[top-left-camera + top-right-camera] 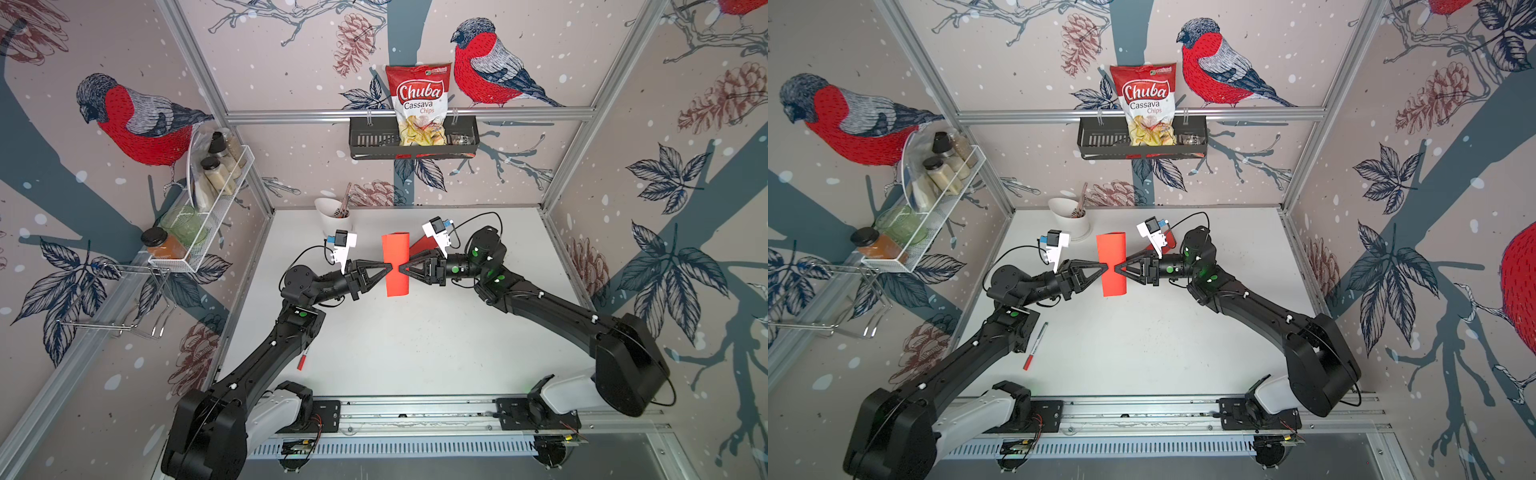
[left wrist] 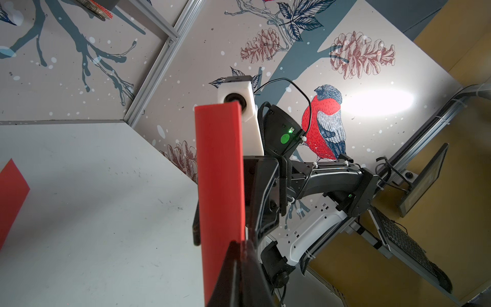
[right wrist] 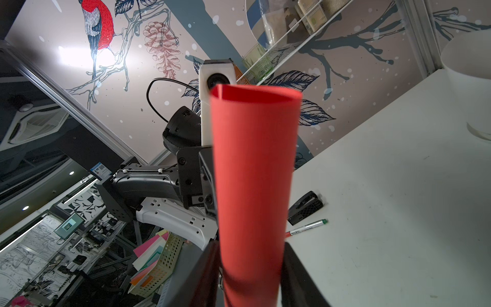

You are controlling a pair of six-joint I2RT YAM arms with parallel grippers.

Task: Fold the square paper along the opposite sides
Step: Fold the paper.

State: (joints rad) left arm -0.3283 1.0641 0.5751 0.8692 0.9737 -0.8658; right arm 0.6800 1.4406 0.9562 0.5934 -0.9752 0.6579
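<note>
Red paper (image 1: 395, 249) aloft, loosely doubled, bench far-middle. Left gripper (image 1: 388, 266) clamps it; right gripper (image 1: 401, 268) narrow on opposite side. Align edges before creasing.

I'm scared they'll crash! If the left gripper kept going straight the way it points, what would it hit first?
The left gripper pinches the red paper; right behind it, the right gripper faces it tip to tip, so probably that comes first.

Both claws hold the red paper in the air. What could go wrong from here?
1. The paper is only a loop, not creased; the right claw may squash the bend askew.
2. The left claw pinches the layers at one spot only, so the edges may slip out of line.
</note>
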